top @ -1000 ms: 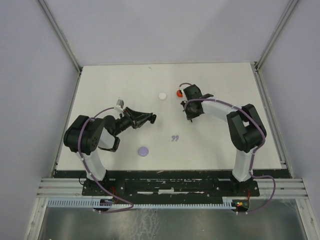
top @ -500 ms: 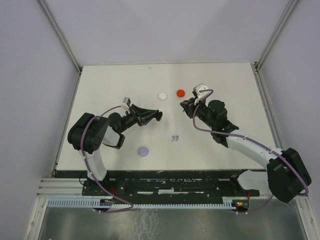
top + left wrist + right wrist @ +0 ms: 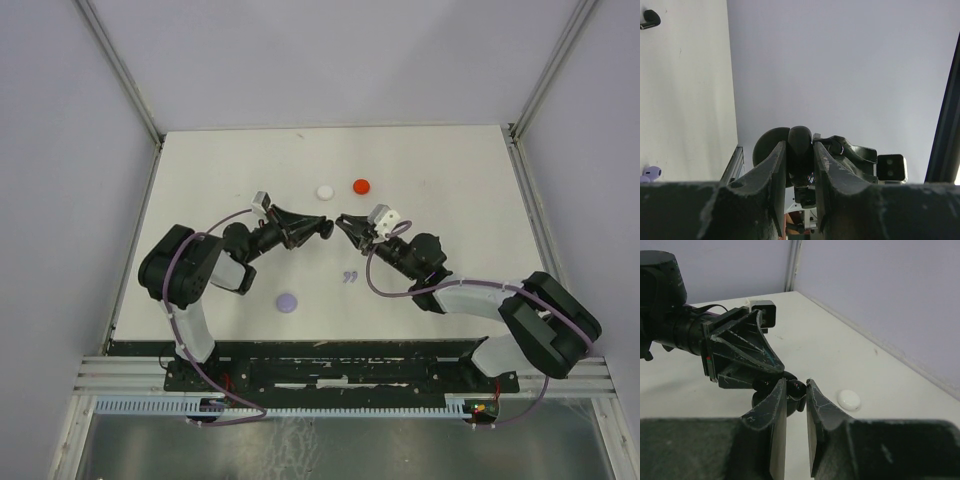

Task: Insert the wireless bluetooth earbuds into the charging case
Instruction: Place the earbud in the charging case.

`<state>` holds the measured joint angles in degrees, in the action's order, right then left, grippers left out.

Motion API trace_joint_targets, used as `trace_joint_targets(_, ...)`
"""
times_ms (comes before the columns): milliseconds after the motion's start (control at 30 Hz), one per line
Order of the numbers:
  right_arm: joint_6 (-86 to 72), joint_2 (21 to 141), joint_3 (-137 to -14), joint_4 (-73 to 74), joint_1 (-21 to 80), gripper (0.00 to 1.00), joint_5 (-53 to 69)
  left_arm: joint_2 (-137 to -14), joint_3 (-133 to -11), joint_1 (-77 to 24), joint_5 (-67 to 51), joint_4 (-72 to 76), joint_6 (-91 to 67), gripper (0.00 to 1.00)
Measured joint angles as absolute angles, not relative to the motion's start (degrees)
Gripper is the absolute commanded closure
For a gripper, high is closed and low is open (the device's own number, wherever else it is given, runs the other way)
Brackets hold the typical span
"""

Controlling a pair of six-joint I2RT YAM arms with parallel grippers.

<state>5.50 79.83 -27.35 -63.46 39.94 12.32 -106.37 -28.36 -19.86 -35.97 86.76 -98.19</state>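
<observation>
My left gripper [image 3: 322, 227] [image 3: 799, 146] is held above the table's middle, shut on a round black charging case [image 3: 800, 136] [image 3: 762, 391]. My right gripper [image 3: 345, 222] [image 3: 796, 385] meets it tip to tip. Its fingers are closed on a small glossy black piece [image 3: 798, 388], seemingly a black earbud, pressed against the case. Another black earbud [image 3: 650, 19] lies on the table. A lavender earbud pair [image 3: 349, 277] lies below the grippers. One of the pair shows in the left wrist view [image 3: 651, 173].
A lavender disc [image 3: 287, 301] lies at the front left. A white disc [image 3: 325, 191] [image 3: 849, 399] and a red disc [image 3: 361, 186] lie behind the grippers. Grey walls surround the white table [image 3: 450, 200].
My right arm swung from beside the red disc up and left, until its gripper met the left one. My left gripper moved a little right with the case.
</observation>
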Motion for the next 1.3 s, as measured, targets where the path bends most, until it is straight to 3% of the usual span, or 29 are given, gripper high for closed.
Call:
trace_joint_targets(267, 7.9, 81.0, -27.4, -69.3, 40.9, 0.98, 14.2, -106.4, -28.5, -21.1, -36.2, 86.7, -98.6, 0.97)
trace_joint_targets(1300, 8.3, 83.3, -27.4, -68.1, 40.9, 0.99, 16.1, -102.6, -31.9, -22.2, -37.7, 76.2, -94.0, 0.97)
